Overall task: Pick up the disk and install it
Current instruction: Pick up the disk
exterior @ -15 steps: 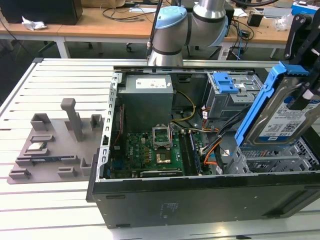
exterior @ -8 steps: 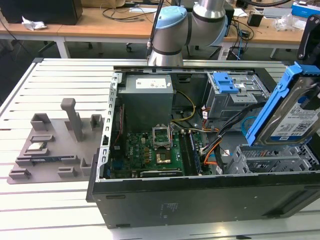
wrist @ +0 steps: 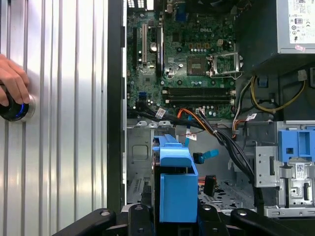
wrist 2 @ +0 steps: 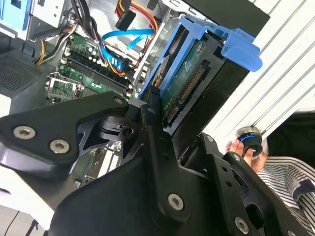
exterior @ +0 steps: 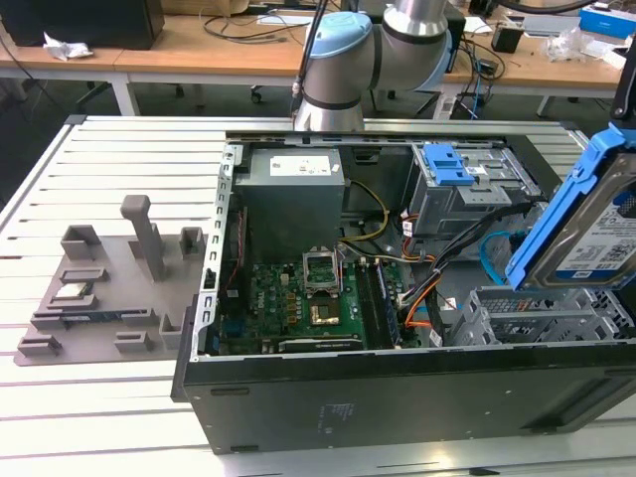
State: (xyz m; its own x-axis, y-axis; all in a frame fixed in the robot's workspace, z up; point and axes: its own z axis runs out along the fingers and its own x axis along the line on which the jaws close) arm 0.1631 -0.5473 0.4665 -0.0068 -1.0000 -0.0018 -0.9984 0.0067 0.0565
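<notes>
Second wrist view: gripper clamped onto the disk, held edge-up between its fingers, above the open computer case.

A tray lies on the exterior view's left of the case. The motherboard sits in the case, the disk above it.

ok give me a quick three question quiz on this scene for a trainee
1. True or false: the gripper is empty.
2. The disk hangs over: A the open computer case, B a cardboard box, C a sink.
3. What colour is the bracket framing the disk?
Key: 1 false, it is shut on the disk; 2 A; 3 blue.
</notes>
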